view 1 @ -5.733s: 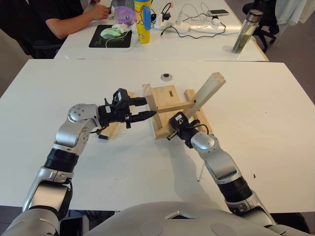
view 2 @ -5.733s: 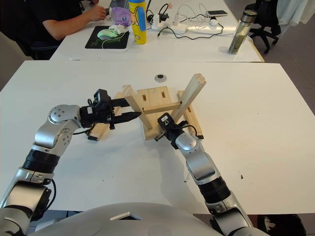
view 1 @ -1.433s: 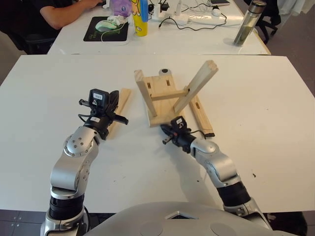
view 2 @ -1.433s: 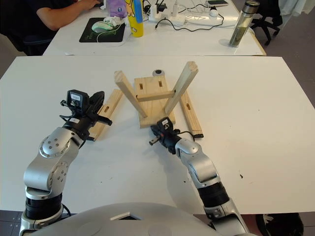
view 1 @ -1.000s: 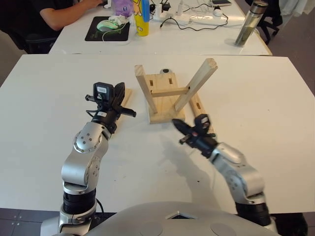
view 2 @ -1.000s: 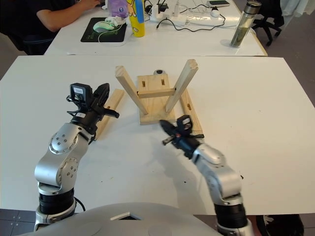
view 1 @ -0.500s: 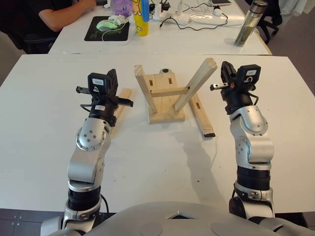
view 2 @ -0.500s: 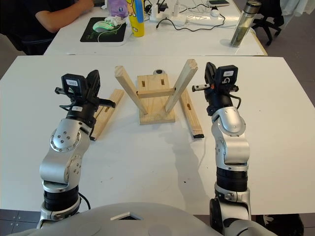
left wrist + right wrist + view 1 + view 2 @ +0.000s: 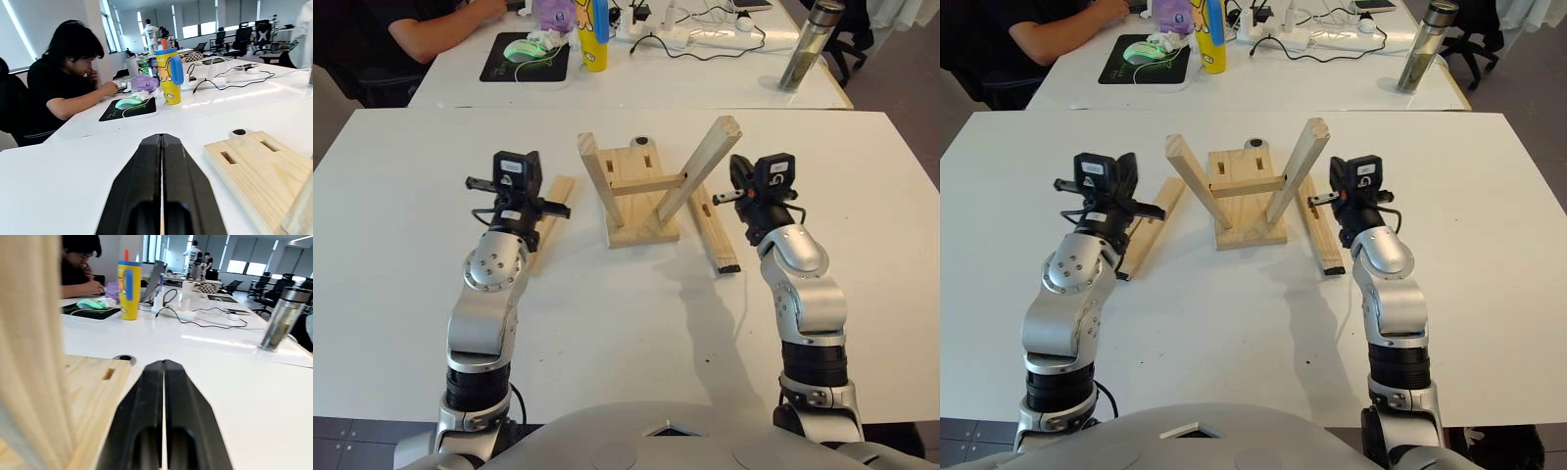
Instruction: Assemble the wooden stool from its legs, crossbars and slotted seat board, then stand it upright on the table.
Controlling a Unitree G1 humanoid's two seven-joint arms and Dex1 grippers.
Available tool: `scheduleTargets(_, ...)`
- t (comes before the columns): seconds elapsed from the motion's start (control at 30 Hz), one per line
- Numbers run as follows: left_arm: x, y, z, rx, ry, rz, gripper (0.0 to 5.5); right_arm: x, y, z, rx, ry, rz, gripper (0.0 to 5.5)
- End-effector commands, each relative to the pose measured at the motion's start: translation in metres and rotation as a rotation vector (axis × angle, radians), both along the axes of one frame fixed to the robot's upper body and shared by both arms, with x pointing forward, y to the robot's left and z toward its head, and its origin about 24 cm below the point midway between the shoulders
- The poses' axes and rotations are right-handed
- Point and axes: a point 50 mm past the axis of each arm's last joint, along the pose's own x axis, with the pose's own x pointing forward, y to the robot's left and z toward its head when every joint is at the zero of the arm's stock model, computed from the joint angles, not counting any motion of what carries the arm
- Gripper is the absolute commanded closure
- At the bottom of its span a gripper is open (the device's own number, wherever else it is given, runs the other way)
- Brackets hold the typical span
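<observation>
Two legs stand up from the seat board [image 9: 646, 223], which lies flat on the white desk [image 9: 431, 294] near its middle. Left leg [image 9: 595, 178] leans out to the left and right leg [image 9: 701, 168] leans out to the right, so the pair makes a V. One crossbar [image 9: 649, 183] joins them partway up. Slots [image 9: 227, 156] show in the bare far part of the board.

Two loose bars lie flat on the desk. Left bar [image 9: 560, 191] is left of the board and apart from it, with its near end hidden under the left arm. Right bar [image 9: 720, 240] lies just right of the board, running toward the near edge. Cannot tell whether these are legs or crossbars.

Left tool [image 9: 160, 142] is raised above the left bar, clenched, fingers pressed flat together with nothing between them. Right tool [image 9: 164, 364] is raised just beside the right leg, above the far end of the right bar, also clenched on nothing. Neither touches any wood.

Cable grommet [image 9: 640, 140] sits in the desk just past the board's far edge. Second desk behind carries a yellow cup [image 9: 596, 29], a mouse pad [image 9: 527, 61], white cables [image 9: 705, 34] and a clear bottle [image 9: 803, 49].
</observation>
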Motion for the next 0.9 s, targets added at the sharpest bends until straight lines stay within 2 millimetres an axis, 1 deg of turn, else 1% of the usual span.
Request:
scheduleTargets(0.03,0.0,-0.028,0.006,-0.021,-0.032,-0.178,5.49,0.004,0.019,0.009,0.019,-0.037,0.112,5.5)
scheduleTargets(0.1,-0.003,-0.052,0.005,0.001,-0.01,-0.335,5.49,-0.002,0.04,0.008,0.016,-0.04,0.262,5.5)
scheduleTargets(0.13,-0.005,-0.059,0.001,0.009,0.013,-0.382,5.49,-0.006,0.049,0.005,0.011,-0.025,0.324,5.5)
scheduleTargets(0.2,-0.005,-0.061,-0.006,0.007,0.057,-0.397,5.49,-0.011,0.056,0.0,-0.015,0.007,0.375,5.5)
scheduleTargets(0.27,-0.004,-0.051,-0.013,0.027,0.098,-0.344,5.49,-0.012,0.055,-0.006,-0.007,0.046,0.371,5.5)
scheduleTargets(0.37,0.0,-0.024,-0.025,0.056,0.172,-0.205,5.49,-0.006,0.035,-0.021,-0.023,0.138,0.271,5.5)
scheduleTargets(0.47,-0.002,0.001,-0.04,0.066,0.261,-0.129,5.49,0.003,0.019,-0.029,-0.056,0.173,0.247,5.5)
scheduleTargets(0.53,-0.003,0.013,-0.049,0.103,0.326,-0.148,5.49,0.011,0.012,-0.032,-0.081,0.187,0.272,5.5)
scheduleTargets(0.6,-0.002,0.02,-0.051,0.126,0.357,-0.194,5.49,0.018,0.009,-0.032,-0.066,0.18,0.3,5.5)
scheduleTargets(0.67,0.0,0.019,-0.052,0.182,0.39,-0.316,5.49,0.023,0.007,-0.035,-0.069,0.18,0.33,5.5)
scheduleTargets(0.73,0.0,0.011,-0.05,0.231,0.423,-0.539,5.49,0.029,0.007,-0.035,-0.071,0.169,0.369,5.5)
scheduleTargets(0.8,-0.003,0.003,-0.047,0.227,0.471,-0.76,5.49,0.034,0.009,-0.036,-0.071,0.16,0.427,5.5)
scheduleTargets(0.9,-0.007,0.005,-0.044,0.328,0.54,-0.955,5.49,0.042,0.012,-0.036,-0.078,0.157,0.474,5.5)
